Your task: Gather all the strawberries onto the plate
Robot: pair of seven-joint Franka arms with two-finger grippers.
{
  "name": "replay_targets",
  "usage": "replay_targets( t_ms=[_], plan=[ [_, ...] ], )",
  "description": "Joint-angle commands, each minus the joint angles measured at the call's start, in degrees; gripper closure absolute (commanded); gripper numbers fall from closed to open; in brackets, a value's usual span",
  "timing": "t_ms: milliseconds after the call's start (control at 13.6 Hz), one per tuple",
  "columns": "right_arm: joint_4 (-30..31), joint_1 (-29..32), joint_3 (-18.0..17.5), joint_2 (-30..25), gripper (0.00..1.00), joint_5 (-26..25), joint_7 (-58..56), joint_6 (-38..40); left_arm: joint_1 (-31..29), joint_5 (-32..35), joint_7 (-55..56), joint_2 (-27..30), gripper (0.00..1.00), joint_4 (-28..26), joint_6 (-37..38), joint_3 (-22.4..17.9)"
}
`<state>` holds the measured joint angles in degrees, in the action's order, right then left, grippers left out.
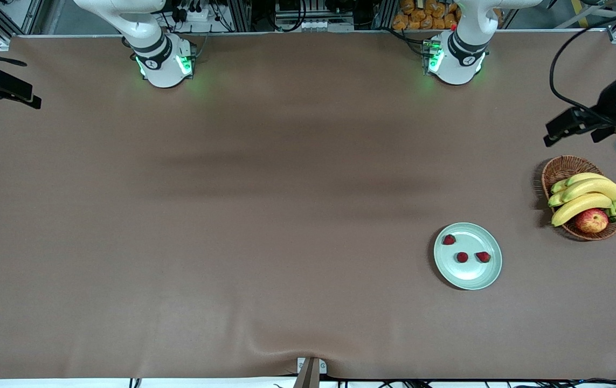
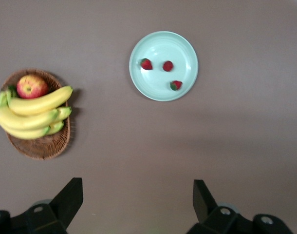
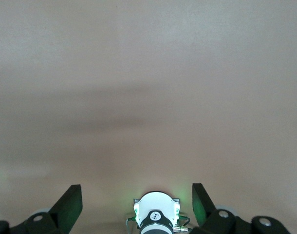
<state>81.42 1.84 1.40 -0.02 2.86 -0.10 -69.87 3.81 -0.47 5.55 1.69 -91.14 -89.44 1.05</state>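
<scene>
Strawberries (image 1: 462, 257), all three, lie in the plate (image 1: 469, 277), each apart from the others: one close to the rim on the side toward the robots' bases, the other two side by side near the plate's middle. Taking the plate as the landmark, the brown table (image 1: 232, 215) spreads wide around it, and the plate sits toward the left arm's end, nearer the front camera than most of the cloth. The wicker basket (image 1: 561, 170) stands near the plate, closer still to the left arm's end and a little farther from the front camera; in it lie a bunch of bananas (image 1: 588, 196) and an apple (image 1: 592, 220). The left gripper (image 2: 138, 195) hangs high above the table near the basket, fingers spread wide and empty. The right gripper (image 3: 137, 197) waits over bare cloth, well apart from the plate, its fingers spread wide too, holding nothing.
</scene>
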Motion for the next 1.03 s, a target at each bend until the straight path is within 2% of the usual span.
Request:
replay_targets(
  t_ms=[0,513,659,953],
  plan=[
    [-0.6,1.2,-0.8,0.1,0.0,-0.2,0.5,0.4,-1.3,1.3,-5.6,-1.2,0.0,2.4,1.8,2.0],
    [-0.6,1.2,-0.9,0.1,0.0,-0.2,0.5,0.4,-0.2,1.4,-5.6,-1.0,0.0,2.5,2.6,2.2],
    [-0.6,1.2,-0.8,0.1,0.0,-0.2,0.4,0.4,-0.5,1.3,-5.6,-1.0,0.0,2.5,2.6,4.6],
    [-0.6,1.2,-0.8,0.1,0.0,-0.2,0.4,0.4,-0.6,0.6,-4.8,-1.1,0.0,2.5,1.8,4.7]
  ],
)
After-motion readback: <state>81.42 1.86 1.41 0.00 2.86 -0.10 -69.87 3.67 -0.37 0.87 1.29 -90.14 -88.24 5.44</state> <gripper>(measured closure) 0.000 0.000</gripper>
